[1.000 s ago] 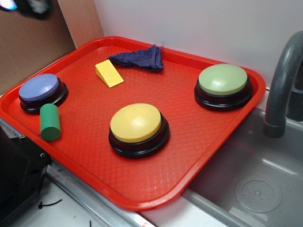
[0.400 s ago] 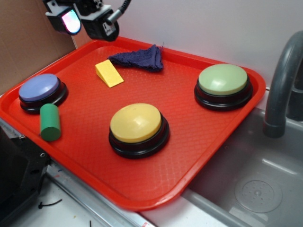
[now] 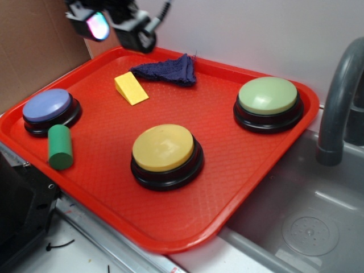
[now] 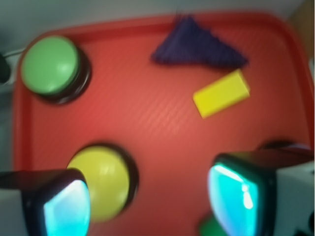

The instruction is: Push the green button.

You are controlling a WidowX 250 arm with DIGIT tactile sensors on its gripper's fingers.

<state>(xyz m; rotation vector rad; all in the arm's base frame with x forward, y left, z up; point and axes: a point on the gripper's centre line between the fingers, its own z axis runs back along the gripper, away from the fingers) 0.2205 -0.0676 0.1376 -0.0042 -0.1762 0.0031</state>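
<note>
Large round pale sage-green domed push button (image 3: 268, 95) on a black base, sitting at the far right corner of the red textured plastic tray (image 3: 187, 224), untouched. Tool (image 3: 116, 24) hovering over the far left edge, well apart from it, fingers spread wide and gripping nothing, pads glowing cyan in the wrist view. Near the front edge, a yellow domed button (image 3: 164, 147); at the left edge, a blue-purple domed button (image 3: 48, 106) beside a small dark green cylinder (image 3: 60, 147). Yellow wedge (image 3: 131, 87) and crumpled navy cloth (image 3: 168, 70) by the far edge. No legible writing anywhere.

no readable text, no labels, no brand marks, no numbers on anything in view
</note>
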